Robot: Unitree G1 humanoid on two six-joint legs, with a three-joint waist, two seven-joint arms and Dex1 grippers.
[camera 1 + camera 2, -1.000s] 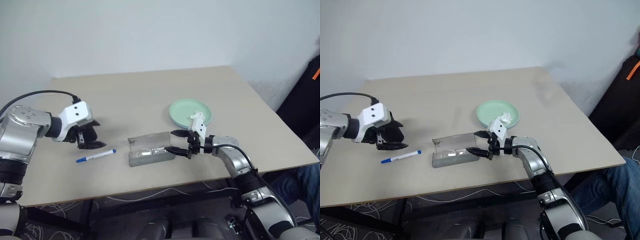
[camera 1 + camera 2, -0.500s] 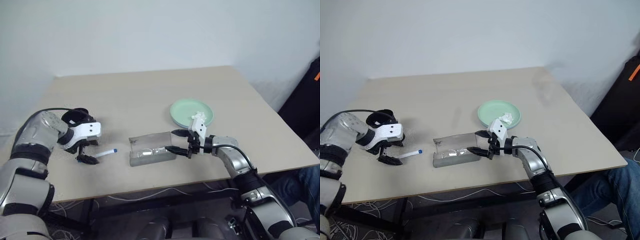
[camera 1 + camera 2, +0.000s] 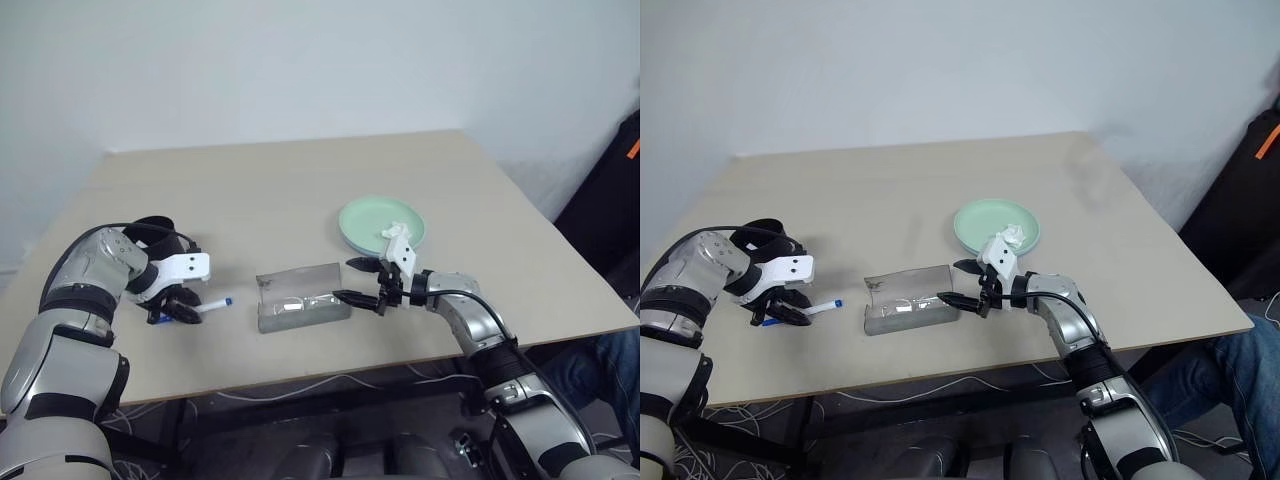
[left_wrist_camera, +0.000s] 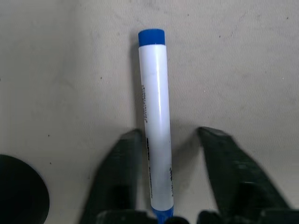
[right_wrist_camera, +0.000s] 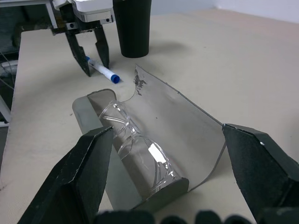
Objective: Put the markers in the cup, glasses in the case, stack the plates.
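One marker (image 4: 154, 116) lies flat on the table (image 3: 300, 190) near its left front edge, long axis running roughly left to right, one blue cap toward the case (image 3: 300, 300). Left gripper (image 3: 178, 312) points steeply down over the marker's left end, fingers (image 4: 117, 177) straddling the barrel with narrow gaps either side (not clamped). Black cup (image 5: 133, 25) stands just behind that gripper. Case sits open at table centre, glasses (image 5: 135, 144) lying inside along its length. Right gripper (image 3: 357, 281) hovers level at the case's right end, jaws spread wide, holding nothing. Stacked plates (image 3: 375, 222) lie behind it, white wad (image 3: 1012, 236) on top. Much bare tabletop lies toward the far edge.
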